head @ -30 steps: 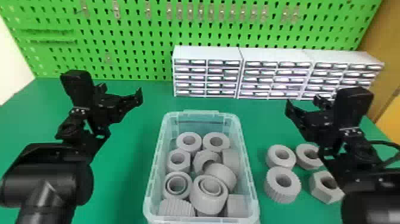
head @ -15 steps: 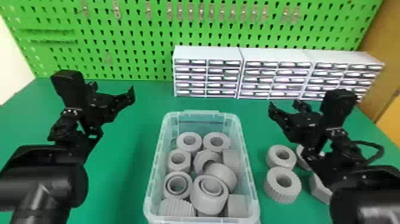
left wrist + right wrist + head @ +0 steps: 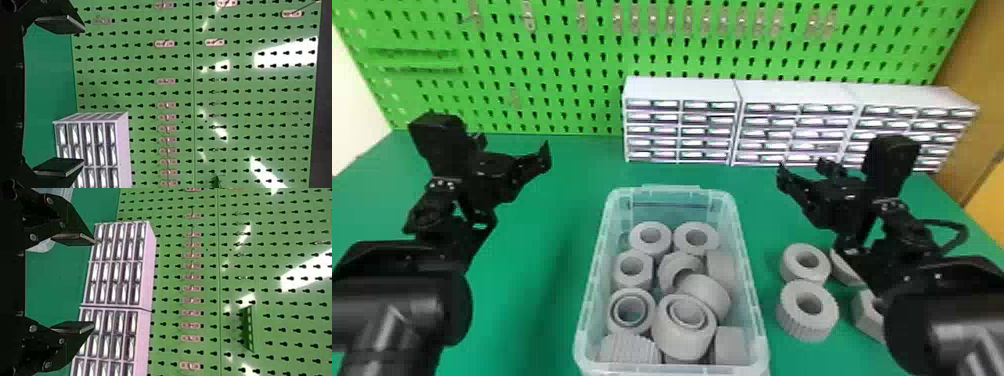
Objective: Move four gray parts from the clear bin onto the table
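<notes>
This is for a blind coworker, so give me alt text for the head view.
Clear bin of chunky gray parts on a green table, with four more gray parts on the table to the bin's right. The robot's left gripper and right gripper hover on either side, both open and empty. Behind are white drawer units and a green pegboard.

Curved gray part [image 3: 843, 269] and faceted gray part [image 3: 865, 320], partly occluded by right arm [image 3: 942, 295], clear bin [image 3: 751, 285] cropped at head view's lower edge, pegboard [image 3: 572, 75] at upper edge
</notes>
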You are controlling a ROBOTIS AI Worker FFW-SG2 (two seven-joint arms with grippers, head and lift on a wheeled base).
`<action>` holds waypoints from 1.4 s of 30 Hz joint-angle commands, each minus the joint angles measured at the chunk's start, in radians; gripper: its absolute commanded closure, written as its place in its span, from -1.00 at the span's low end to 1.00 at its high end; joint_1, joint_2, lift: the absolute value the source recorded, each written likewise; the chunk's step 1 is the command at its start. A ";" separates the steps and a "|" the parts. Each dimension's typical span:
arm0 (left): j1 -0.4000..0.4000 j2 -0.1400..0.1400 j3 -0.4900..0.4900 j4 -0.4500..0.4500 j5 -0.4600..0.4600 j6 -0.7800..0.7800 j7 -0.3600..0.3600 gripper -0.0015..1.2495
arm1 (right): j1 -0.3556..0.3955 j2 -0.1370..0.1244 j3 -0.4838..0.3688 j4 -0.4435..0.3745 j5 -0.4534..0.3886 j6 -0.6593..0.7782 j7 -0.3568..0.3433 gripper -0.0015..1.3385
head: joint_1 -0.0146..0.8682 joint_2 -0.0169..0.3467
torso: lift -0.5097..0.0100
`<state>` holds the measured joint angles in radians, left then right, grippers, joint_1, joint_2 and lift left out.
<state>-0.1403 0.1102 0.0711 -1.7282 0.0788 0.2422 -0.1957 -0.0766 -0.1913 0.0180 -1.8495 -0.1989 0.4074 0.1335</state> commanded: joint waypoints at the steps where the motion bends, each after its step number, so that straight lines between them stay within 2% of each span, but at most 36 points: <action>1: -0.013 -0.010 0.026 -0.004 0.012 0.000 0.004 -0.84 | -0.018 -0.004 0.020 0.007 -0.008 0.005 0.000 -0.24 | 0.59 -0.76 | 0.77; 6: -0.016 -0.007 0.016 -0.005 0.013 -0.001 0.004 -0.84 | -0.038 -0.011 0.031 0.007 -0.002 0.013 0.000 -0.24 | 0.59 -0.76 | 0.77; 12: -0.013 -0.009 0.021 -0.008 0.015 -0.001 0.004 -0.84 | -0.032 0.006 0.007 0.004 -0.002 0.013 0.000 -0.24 | 0.59 -0.76 | 0.77; 18: 0.004 -0.009 0.026 -0.016 0.015 -0.001 0.004 -0.84 | 0.000 0.018 -0.016 -0.005 0.012 0.019 0.000 -0.24 | 0.59 -0.76 | 0.77; 25: -0.001 -0.004 0.000 -0.016 0.012 0.000 0.004 -0.84 | 0.037 0.016 -0.066 -0.031 0.022 0.034 0.000 -0.24 | 0.59 -0.76 | 0.77; 29: -0.018 0.008 -0.013 0.001 0.012 0.016 0.004 -0.84 | 0.052 0.041 -0.075 -0.028 0.033 0.024 0.000 -0.24 | 0.59 -0.76 | 0.77; 35: 0.015 0.003 0.019 -0.001 0.018 0.014 0.004 -0.84 | 0.043 0.010 -0.082 -0.039 0.024 0.042 0.000 -0.24 | 0.59 -0.76 | 0.77; 42: 0.053 0.014 0.085 -0.045 0.021 0.026 0.009 -0.84 | 0.034 0.026 -0.101 -0.045 0.024 0.050 0.000 -0.24 | 0.59 -0.76 | 0.77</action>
<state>-0.1029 0.1199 0.1206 -1.7544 0.0951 0.2598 -0.1881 -0.0348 -0.1743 -0.0779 -1.8940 -0.1751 0.4537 0.1334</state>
